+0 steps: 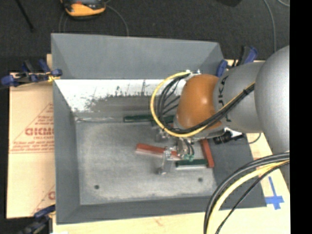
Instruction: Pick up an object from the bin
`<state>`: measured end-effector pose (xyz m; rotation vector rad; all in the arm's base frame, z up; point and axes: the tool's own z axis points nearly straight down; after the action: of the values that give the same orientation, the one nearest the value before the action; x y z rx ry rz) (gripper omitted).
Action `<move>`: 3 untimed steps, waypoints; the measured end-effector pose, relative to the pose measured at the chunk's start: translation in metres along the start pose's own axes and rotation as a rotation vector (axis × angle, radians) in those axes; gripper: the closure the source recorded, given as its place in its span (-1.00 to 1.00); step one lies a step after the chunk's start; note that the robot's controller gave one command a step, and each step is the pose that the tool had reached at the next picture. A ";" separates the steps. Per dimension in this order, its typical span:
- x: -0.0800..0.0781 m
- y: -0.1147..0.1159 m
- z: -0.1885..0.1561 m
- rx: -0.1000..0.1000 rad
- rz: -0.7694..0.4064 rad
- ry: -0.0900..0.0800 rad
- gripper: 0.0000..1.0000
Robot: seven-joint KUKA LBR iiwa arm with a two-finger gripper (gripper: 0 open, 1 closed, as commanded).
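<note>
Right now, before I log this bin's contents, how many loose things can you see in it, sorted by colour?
Green: 2, a long dark green stick by the back wall and a green bar beside the gripper.
Red: 2, a red flat strip mid-bin and a dark red stick at the right.
Total: 4 visible; the arm may hide more.

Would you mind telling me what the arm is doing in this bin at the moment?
The robot arm reaches in from the right, and its gripper is low over the floor of the grey metal bin, right of the middle. It is at the right end of a flat red-orange strip. A flat green piece and a reddish-brown stick lie close beside it, and a long dark green rod lies along the back wall. It is not clear that anything is gripped yet.
</note>
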<state>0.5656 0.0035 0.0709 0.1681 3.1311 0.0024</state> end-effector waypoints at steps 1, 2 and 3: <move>0.002 -0.004 0.000 0.002 -0.007 0.003 -1.00; -0.002 -0.001 -0.001 0.000 -0.002 -0.002 1.00; -0.002 -0.001 -0.001 0.000 -0.002 -0.002 1.00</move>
<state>0.5676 0.0026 0.0723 0.1644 3.1293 0.0019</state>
